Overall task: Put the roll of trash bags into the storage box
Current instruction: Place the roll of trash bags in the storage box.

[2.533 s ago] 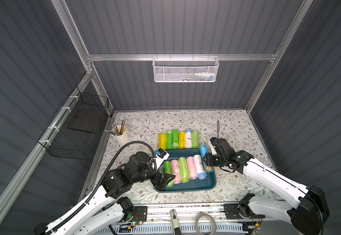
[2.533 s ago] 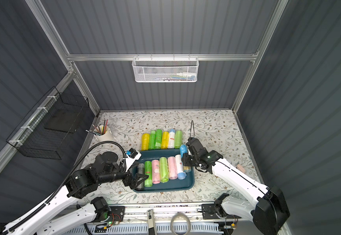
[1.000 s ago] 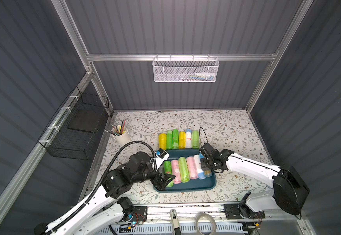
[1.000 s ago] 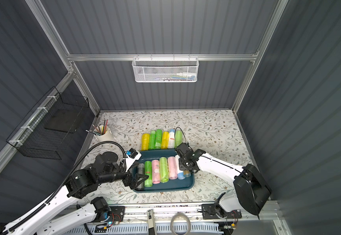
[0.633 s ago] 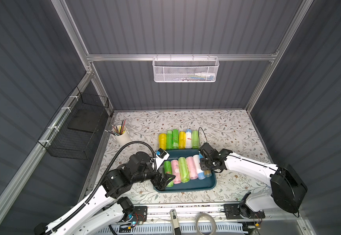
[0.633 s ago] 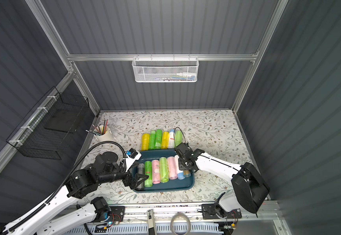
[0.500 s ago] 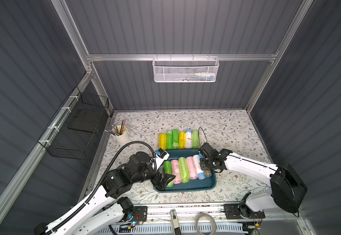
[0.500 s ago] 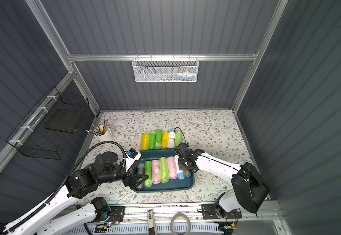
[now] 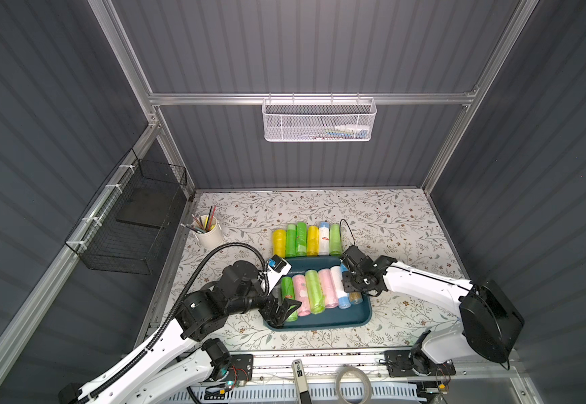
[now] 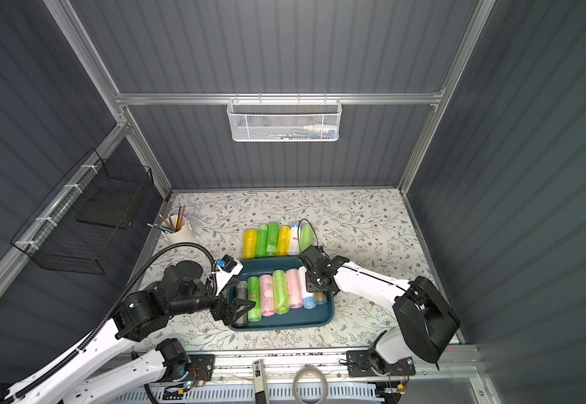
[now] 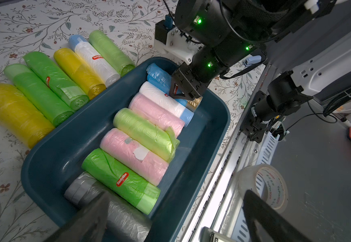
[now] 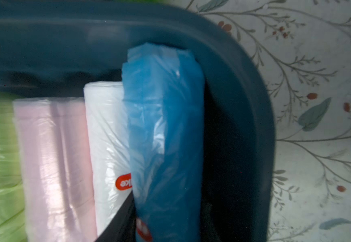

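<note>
The storage box (image 9: 319,323) (image 11: 76,134) is a dark teal tray holding several rolls side by side: grey, green, pink, light green, pink and white. My right gripper (image 9: 349,283) (image 11: 180,93) (image 12: 166,226) is low inside the box's right end, shut on a blue roll of trash bags (image 12: 164,117) (image 11: 157,76). That roll lies against the white roll, and its far end touches the box's far wall. My left gripper (image 9: 284,307) (image 11: 174,226) hangs open over the box's near left corner, above the grey roll (image 11: 111,201), with nothing between its fingers.
Several yellow, green and white rolls (image 9: 305,239) lie in a row on the floral table behind the box. A white pencil cup (image 9: 207,231) stands at the left. A black wire basket (image 9: 130,227) and a white mesh basket (image 9: 319,122) hang on the walls. A tape roll (image 11: 262,186) lies by the front rail.
My right gripper carried the blue roll from the box's far right corner down into its right end, and has barely moved in the last second. The left arm has stayed still.
</note>
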### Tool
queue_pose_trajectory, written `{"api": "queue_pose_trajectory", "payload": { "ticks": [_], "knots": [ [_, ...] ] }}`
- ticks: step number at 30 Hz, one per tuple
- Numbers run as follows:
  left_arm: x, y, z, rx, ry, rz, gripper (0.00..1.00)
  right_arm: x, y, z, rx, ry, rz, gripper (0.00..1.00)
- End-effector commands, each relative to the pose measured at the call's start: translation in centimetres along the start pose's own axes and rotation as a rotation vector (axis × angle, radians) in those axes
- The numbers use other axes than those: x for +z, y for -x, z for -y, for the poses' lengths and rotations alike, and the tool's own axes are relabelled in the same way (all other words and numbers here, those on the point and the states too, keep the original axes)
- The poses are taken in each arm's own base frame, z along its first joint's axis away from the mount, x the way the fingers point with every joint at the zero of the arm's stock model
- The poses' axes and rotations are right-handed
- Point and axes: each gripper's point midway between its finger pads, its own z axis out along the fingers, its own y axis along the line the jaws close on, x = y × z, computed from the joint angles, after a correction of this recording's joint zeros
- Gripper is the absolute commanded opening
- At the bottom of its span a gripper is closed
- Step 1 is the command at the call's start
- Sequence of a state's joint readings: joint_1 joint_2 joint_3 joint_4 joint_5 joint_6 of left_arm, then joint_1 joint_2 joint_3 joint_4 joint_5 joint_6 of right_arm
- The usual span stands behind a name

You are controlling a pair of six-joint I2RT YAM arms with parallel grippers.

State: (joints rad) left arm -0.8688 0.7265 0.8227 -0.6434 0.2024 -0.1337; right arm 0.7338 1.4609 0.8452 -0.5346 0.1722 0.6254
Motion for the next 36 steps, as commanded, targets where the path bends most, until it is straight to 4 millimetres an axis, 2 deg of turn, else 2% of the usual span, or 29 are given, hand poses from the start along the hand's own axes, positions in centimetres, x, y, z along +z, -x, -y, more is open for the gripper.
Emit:
{"api": "queue_pose_trajectory", "payload": {
  "ticks": [1,10,20,36],
  "knots": [
    [-0.2,-0.1,0.1,0.007,-0.01,0.001,1.0,0.4,0.2,0.0,0.015,-0.006,0.0,0.44],
    [-0.3,0.0,0.1,0.007,-0.01,0.004,1.0,0.4,0.1,-0.1,0.017,-0.001,0.0,0.52],
    [-0.2,-0.1,0.1,0.008,-0.01,0.003,1.0,0.4,0.1,0.1,0.01,-0.008,0.001,0.56],
    [-0.2,-0.1,0.1,0.008,-0.01,0.003,1.0,-1.6,1.2,0.3,0.007,-0.007,0.055,0.57]
  ]
}}
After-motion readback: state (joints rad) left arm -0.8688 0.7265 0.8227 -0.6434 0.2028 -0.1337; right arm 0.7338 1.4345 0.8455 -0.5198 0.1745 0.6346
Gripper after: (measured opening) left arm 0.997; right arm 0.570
